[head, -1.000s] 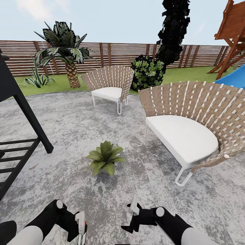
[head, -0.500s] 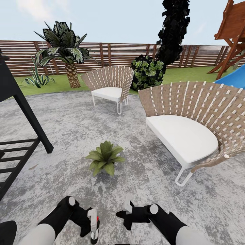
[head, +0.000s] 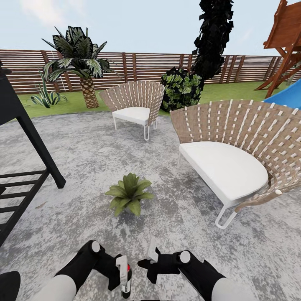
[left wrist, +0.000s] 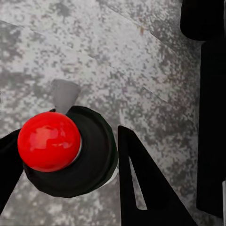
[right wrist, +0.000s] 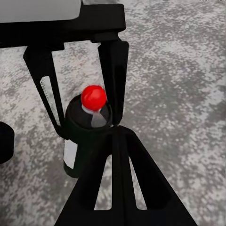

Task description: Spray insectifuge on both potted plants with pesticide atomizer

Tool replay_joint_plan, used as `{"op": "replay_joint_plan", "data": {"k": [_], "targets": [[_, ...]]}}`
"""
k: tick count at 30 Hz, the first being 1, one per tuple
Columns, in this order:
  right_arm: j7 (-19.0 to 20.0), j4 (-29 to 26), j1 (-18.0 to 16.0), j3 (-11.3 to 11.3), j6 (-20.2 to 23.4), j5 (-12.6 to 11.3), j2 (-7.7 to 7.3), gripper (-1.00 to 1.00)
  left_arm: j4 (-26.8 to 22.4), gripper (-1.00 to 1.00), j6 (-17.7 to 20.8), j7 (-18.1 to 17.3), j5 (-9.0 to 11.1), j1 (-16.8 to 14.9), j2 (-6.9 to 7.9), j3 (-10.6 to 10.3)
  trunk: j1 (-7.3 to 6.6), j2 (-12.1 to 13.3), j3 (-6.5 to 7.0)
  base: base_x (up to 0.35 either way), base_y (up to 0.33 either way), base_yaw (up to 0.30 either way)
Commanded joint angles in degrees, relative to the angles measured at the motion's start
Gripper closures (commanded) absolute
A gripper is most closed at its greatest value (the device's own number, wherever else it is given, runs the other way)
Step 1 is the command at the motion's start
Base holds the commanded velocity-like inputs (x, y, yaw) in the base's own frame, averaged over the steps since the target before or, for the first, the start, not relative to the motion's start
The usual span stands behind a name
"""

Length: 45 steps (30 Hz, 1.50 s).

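Holding the pesticide atomizer (head: 125, 278) upright in my left gripper (head: 121, 274), fingers clenched on its dark body, I have the potted plant (head: 128, 194) straight ahead on the stone patio (head: 83, 142), well apart from the nozzle. My right gripper (head: 151, 256) sits just beside the bottle (its fingers are closed). I count one potted plant, two woven chairs (head: 225, 159).

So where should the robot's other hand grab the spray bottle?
Probably the round dark body of the atomizer, below the red cap. It stands upright between the left gripper's fingers, so the right gripper should come in level from its own side, leaving the nozzle free.
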Motion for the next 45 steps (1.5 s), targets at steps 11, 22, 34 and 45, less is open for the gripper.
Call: {"op": "replay_joint_plan", "data": {"k": [11, 22, 34, 45], "targets": [[-0.03, 0.09, -0.04, 0.06, -0.32, 0.31, 0.0, 1.0, -0.06, 1.0, -2.61, -0.33, 0.26, -0.02, -1.55, 0.22, -0.01, -0.02, -0.05, 0.0, 0.0, 0.0], [-0.03, 0.1, -0.04, 0.06, -0.32, 0.31, 0.0, 1.0, -0.13, 1.0, -2.61, -0.11, 0.32, -0.05, -2.11, 0.39, -0.01, -0.02, -0.05, 0.0, 0.0, 0.0], [-0.03, 0.1, -0.04, 0.06, -0.32, 0.31, 0.0, 1.0, -0.13, 1.0, -2.77, -0.08, 3.57, -0.07, -2.12, 0.43, -0.01, -0.02, -0.05, 0.0, 0.0, 0.0], [-0.03, 0.13, -0.04, 0.06, -0.37, 0.31, -0.05, 1.0, 0.0, 1.0, -2.78, -0.08, 3.3, 0.1, -1.33, 0.28, -0.01, -0.02, -0.05, 0.0, 0.0, 0.0]]}}
